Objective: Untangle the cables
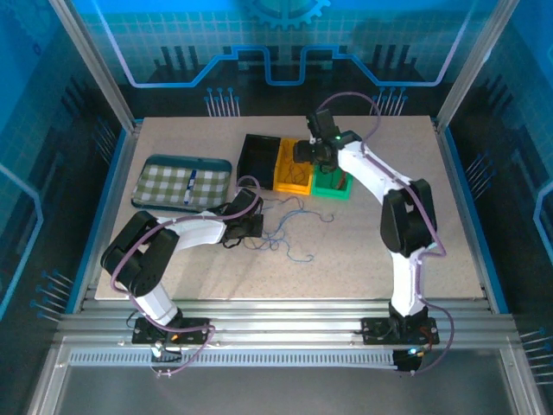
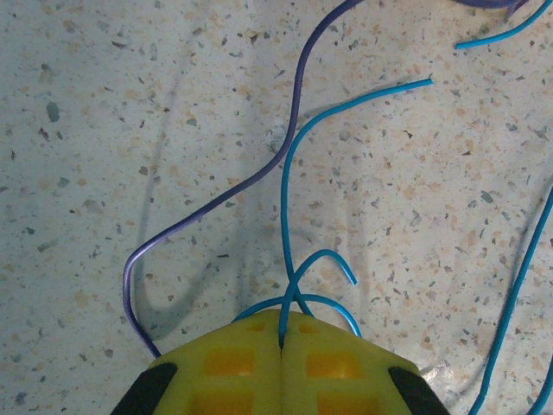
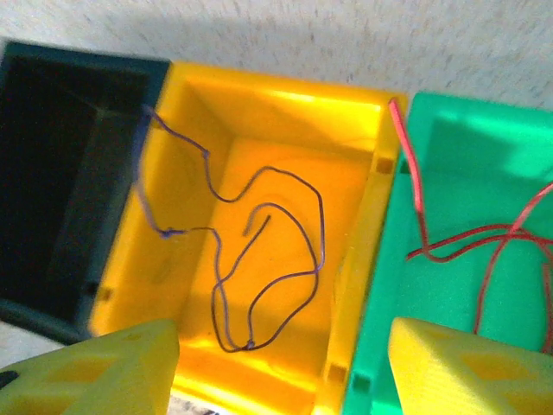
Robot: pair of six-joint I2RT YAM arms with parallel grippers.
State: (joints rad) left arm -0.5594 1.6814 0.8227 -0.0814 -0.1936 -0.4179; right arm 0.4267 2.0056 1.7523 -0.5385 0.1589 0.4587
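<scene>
Top external view: one claw shut on a blue strand, the other open over the bins

Near the left edge of the table (image 1: 346,259) lies a checked tray (image 1: 186,181). Just right of it, the left gripper (image 1: 249,223) sits low over the table's middle. The left wrist view shows its jaws (image 2: 281,324) pressed together, pinching a blue cable (image 2: 285,216) in the seam. A dark violet strand (image 2: 292,130) curves along the surface beside it.

The loose cables (image 1: 289,229) sprawl just right of that claw, near the centre. Toward the far edge, three bins touch side by side: a black bin (image 1: 257,154), a yellow bin (image 1: 285,177) and a green bin (image 1: 328,188). The right gripper (image 1: 304,154) hovers above the yellow one with its jaws (image 3: 281,367) apart, holding nothing. A purple cable (image 3: 321,246) lies looped on the yellow floor, and a red cable (image 3: 415,186) drapes over the green bin's wall.

The wires look very light, limp and springy, and probably slippery to pinch. A free end, or a straight run away from any crossing, seems the best place to grip. A slow pull should let loops slide free rather than tighten.
</scene>
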